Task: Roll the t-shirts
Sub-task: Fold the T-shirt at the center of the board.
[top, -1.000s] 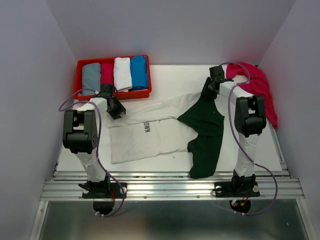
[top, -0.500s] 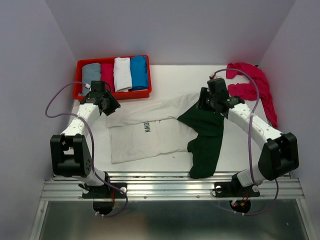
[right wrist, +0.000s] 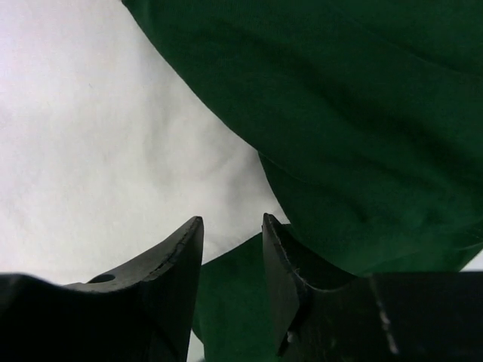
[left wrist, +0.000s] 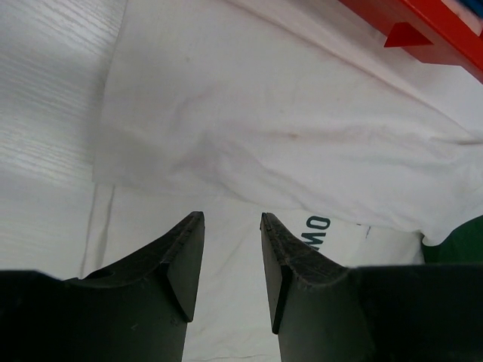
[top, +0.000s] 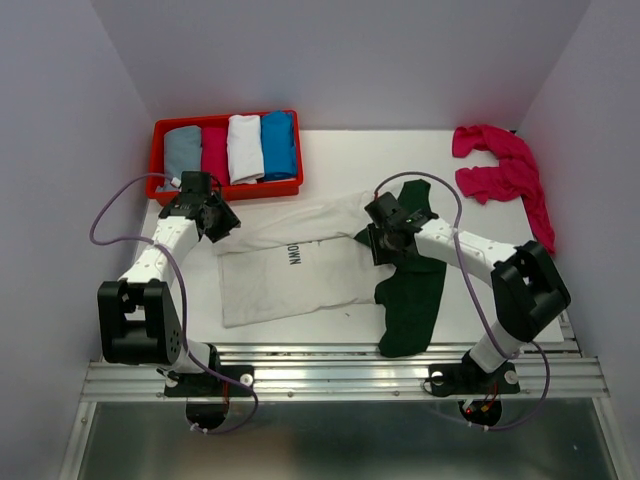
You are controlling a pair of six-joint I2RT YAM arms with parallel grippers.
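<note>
Crosswise, the cream-white t-shirt (top: 300, 272) stretches between the arms, hem end under the left gripper (top: 215, 218), green-sleeved end under the right gripper (top: 383, 242), both sets of jaws parted and empty

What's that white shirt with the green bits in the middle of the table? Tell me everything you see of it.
It is a soft cream-white t-shirt with dark green sleeves and a small dark print. It lies spread on the table, a little creased and partly folded over itself, sleeves to the right. The left claw hangs open over its plain end by the red tray; the right claw hangs open where white meets green.
</note>
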